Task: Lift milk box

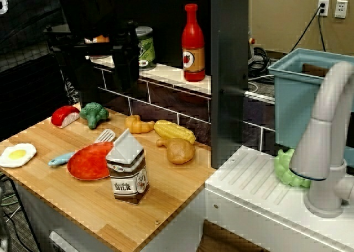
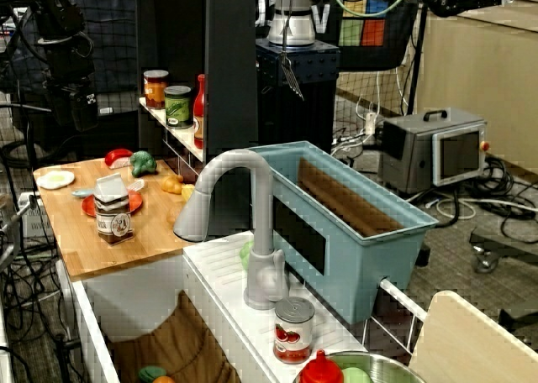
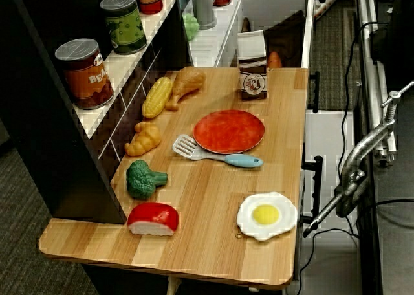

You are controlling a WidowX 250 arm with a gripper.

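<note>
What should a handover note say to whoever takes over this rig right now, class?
Gripper: dark, up by the shelf at the back of the board; too dark to tell whether the fingers are open.
Milk box: upright on the wooden board, near its front edge, just beside the red plate. Nothing is holding it.
Done: nothing shows yet; the box is not lifted.
Left: bring the gripper over to the box, close on it, lift it clear of the board. Mind the spatula and plate next to it.
</note>
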